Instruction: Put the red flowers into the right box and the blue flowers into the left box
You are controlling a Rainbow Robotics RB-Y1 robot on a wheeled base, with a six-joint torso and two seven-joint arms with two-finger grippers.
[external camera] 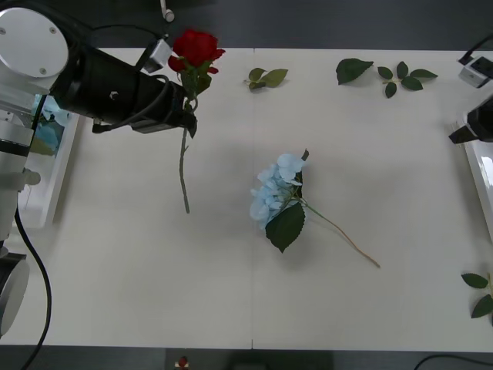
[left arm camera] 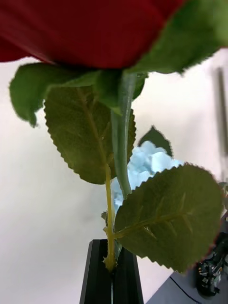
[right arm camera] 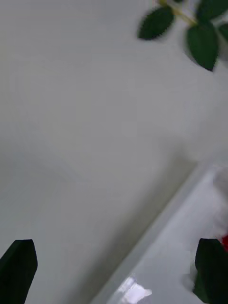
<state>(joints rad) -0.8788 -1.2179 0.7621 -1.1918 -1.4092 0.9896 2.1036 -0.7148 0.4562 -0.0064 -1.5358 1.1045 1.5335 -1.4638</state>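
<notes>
My left gripper [external camera: 189, 114] is shut on the stem of a red flower [external camera: 196, 48], a rose held above the table's far left, its stem hanging down toward me. In the left wrist view the black fingers [left arm camera: 99, 273] pinch the green stem, with the red bloom [left arm camera: 95, 28] close above. One blue flower [external camera: 276, 191] lies in the middle of the table, also seen past the rose as a pale blue cluster [left arm camera: 147, 161]. The left box [external camera: 58, 185] sits under my left arm with something blue inside. My right gripper [right arm camera: 114, 270] hangs open over the rim of the right box [right arm camera: 156, 228].
Loose green leaf sprigs lie at the far edge [external camera: 266, 77], the far right [external camera: 385, 75] and the near right [external camera: 481, 293]. The right box [external camera: 484, 181] runs along the table's right edge. A speck of red [right arm camera: 224, 241] shows inside it.
</notes>
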